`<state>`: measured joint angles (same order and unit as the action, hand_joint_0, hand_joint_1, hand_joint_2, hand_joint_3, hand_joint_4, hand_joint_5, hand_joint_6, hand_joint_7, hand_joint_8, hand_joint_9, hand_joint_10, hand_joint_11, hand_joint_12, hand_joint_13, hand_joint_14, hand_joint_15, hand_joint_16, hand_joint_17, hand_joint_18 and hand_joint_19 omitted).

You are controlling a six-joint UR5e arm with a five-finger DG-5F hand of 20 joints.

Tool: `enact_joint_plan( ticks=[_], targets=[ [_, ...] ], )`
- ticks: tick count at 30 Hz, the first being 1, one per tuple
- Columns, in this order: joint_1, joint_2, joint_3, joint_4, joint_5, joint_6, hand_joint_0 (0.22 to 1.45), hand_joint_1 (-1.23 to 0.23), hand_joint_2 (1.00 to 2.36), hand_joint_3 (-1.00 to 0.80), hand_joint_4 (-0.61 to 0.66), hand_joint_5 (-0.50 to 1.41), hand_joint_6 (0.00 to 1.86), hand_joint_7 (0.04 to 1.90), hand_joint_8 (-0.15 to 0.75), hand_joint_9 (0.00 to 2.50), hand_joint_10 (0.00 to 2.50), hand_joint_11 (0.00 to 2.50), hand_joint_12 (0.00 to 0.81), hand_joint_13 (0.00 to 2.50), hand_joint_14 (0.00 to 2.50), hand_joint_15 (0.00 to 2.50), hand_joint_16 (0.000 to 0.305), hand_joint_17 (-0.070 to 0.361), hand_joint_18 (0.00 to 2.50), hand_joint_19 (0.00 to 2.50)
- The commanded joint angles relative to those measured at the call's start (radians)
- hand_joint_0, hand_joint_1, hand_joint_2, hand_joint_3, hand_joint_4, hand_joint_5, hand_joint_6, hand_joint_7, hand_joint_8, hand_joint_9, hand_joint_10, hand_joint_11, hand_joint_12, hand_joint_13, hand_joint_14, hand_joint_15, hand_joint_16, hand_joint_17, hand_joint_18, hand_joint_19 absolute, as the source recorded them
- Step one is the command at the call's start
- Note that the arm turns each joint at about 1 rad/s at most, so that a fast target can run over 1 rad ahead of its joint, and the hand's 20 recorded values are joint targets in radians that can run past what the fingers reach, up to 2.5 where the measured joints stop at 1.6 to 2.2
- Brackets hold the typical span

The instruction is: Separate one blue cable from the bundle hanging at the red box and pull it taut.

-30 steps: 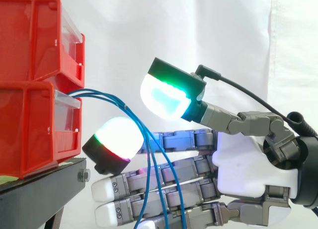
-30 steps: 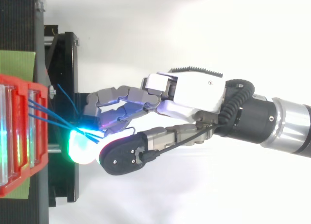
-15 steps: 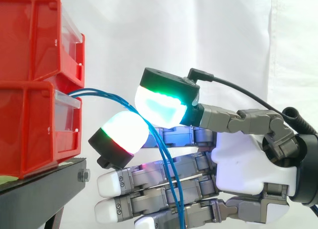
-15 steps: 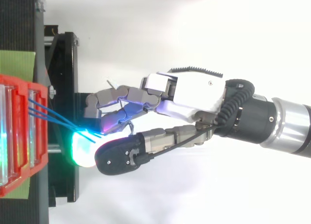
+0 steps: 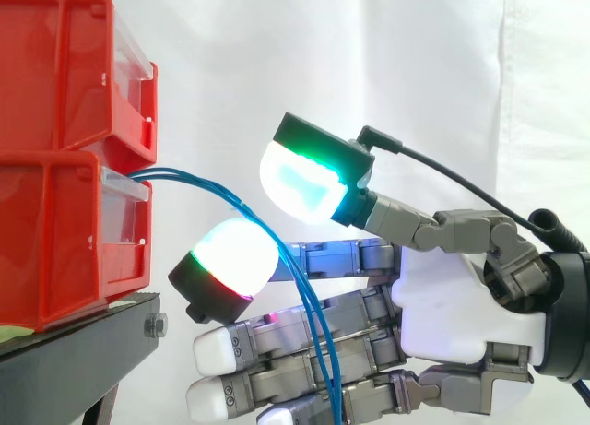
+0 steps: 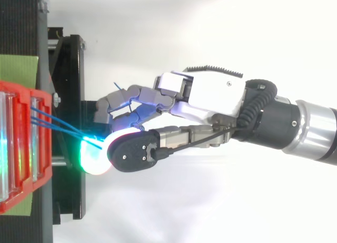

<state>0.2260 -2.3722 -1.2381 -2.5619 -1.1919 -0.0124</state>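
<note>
Blue cables (image 5: 175, 174) arcing out of red box (image 5: 74, 231), hanging down between parted thumb and fingertip of robot hand (image 5: 461, 305); nothing pinched, other fingers partly bent.

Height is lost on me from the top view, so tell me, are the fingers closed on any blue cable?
Observer: No. From the side, the hand's thumb pad sits above the other glowing pad, with a clear gap between them.
Operator: And is any cable taut?
Observer: No. The blue cables arch out of the lower red bin, droop through that gap and hang slack.
</note>
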Motion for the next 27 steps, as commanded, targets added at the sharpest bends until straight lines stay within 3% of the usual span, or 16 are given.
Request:
enact_joint_plan(
  ticks=[1, 6, 10, 15, 27],
  targets=[
    [-0.008, -0.001, 0.0, -0.006, 0.0, -0.014, 0.59, -0.37, 1.0, -0.5, 0.18, -0.15, 0.73, 1.01, 0.313, 0.8, 0.02, 0.45, 0.333, 0.63, 0.01, 0.3, 0.048, 0.107, 0.67, 0.53],
    [-0.019, -0.001, 0.0, -0.007, 0.003, -0.043, 0.59, -0.4, 1.0, -0.49, 0.18, -0.15, 0.73, 1.01, 0.311, 0.8, 0.01, 0.45, 0.332, 0.63, 0.01, 0.29, 0.047, 0.107, 0.67, 0.53],
    [-0.027, -0.038, 0.0, 0.003, 0.0, -0.04, 0.6, -0.47, 1.0, -0.46, 0.19, -0.15, 0.73, 1.01, 0.313, 0.81, 0.01, 0.46, 0.33, 0.63, 0.01, 0.3, 0.047, 0.106, 0.67, 0.54],
    [-0.019, -0.038, 0.0, 0.017, 0.006, -0.038, 0.6, -0.51, 1.0, -0.45, 0.19, -0.15, 0.73, 1.02, 0.311, 0.81, 0.01, 0.46, 0.33, 0.63, 0.01, 0.29, 0.047, 0.106, 0.67, 0.53],
    [-0.019, -0.036, 0.0, 0.023, 0.003, -0.038, 0.59, -0.49, 1.0, -0.47, 0.18, -0.15, 0.75, 1.0, 0.313, 0.81, 0.01, 0.46, 0.331, 0.63, 0.01, 0.3, 0.047, 0.107, 0.68, 0.53]
  ],
)
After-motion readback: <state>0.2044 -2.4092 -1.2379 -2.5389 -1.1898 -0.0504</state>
